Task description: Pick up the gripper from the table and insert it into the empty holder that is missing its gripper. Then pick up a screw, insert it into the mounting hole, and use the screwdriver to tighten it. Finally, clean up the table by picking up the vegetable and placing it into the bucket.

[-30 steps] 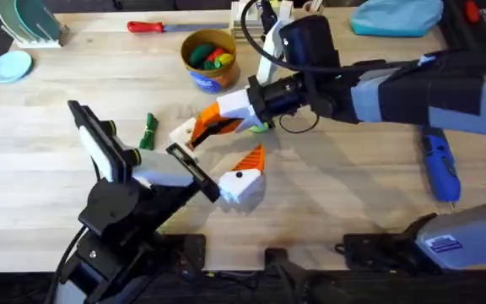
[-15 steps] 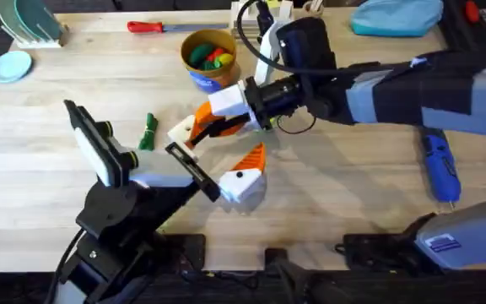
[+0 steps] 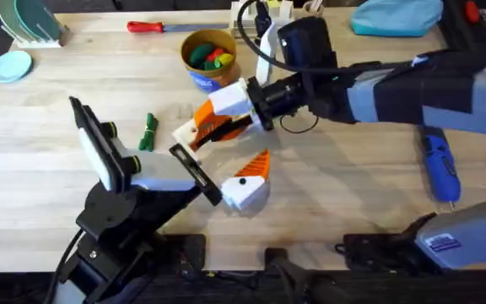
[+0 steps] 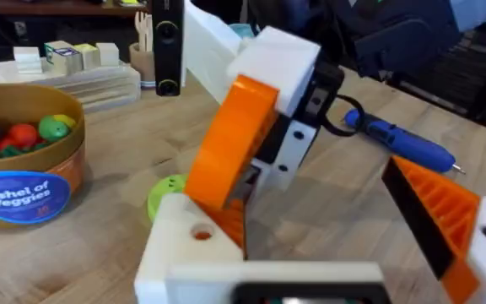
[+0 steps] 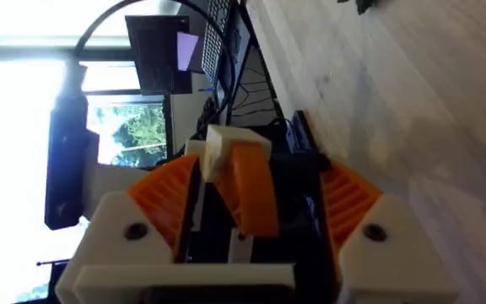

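My right gripper (image 3: 215, 125) is open around the gripper (image 5: 251, 190), a small orange wedge, which sits at the holder (image 3: 184, 133), the plain white finger mount (image 4: 184, 245) of my left gripper (image 3: 222, 154). The left gripper stands open, and its other finger carries an orange ribbed pad (image 4: 441, 215). The blue screwdriver (image 3: 440, 167) lies at the table's right. A dark-green vegetable (image 3: 148, 131) lies left of the grippers. The yellow bucket (image 3: 209, 57) holds toy vegetables at the back.
A red-handled screwdriver (image 3: 154, 27) lies at the far edge, left of the bucket. A lime-green disc (image 4: 165, 192) sits beside the holder. Plates (image 3: 28, 21) and a blue bowl (image 3: 11, 66) stand at the far left, a blue bag (image 3: 395, 15) at the far right.
My right gripper has shifted slightly toward the table's far side. The left gripper's fingers have moved a little to the right.
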Controlling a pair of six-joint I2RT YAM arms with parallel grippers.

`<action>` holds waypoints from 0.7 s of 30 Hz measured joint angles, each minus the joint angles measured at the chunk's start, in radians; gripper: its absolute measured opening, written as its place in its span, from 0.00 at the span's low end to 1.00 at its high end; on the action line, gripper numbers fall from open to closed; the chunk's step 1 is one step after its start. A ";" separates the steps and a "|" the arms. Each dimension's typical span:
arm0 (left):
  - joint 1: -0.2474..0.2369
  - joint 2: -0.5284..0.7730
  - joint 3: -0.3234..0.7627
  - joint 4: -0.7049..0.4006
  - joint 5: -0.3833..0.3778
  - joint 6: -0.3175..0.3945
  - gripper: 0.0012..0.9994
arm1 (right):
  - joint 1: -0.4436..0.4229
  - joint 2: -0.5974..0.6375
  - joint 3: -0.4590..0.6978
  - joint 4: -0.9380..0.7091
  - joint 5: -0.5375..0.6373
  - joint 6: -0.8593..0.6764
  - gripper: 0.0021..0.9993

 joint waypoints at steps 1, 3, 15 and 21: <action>0.000 0.000 0.000 0.000 0.003 0.000 0.99 | -0.005 0.000 0.000 0.000 0.000 0.000 0.72; 0.000 0.000 0.000 0.000 0.007 0.000 0.99 | -0.017 0.000 0.000 0.000 0.000 -0.002 0.81; 0.000 0.000 0.000 0.000 0.014 0.000 0.99 | -0.173 0.000 0.115 -0.132 0.092 -0.170 0.99; 0.000 0.000 0.000 0.000 0.014 0.000 0.99 | -0.189 0.000 0.319 -0.669 0.353 -0.459 0.99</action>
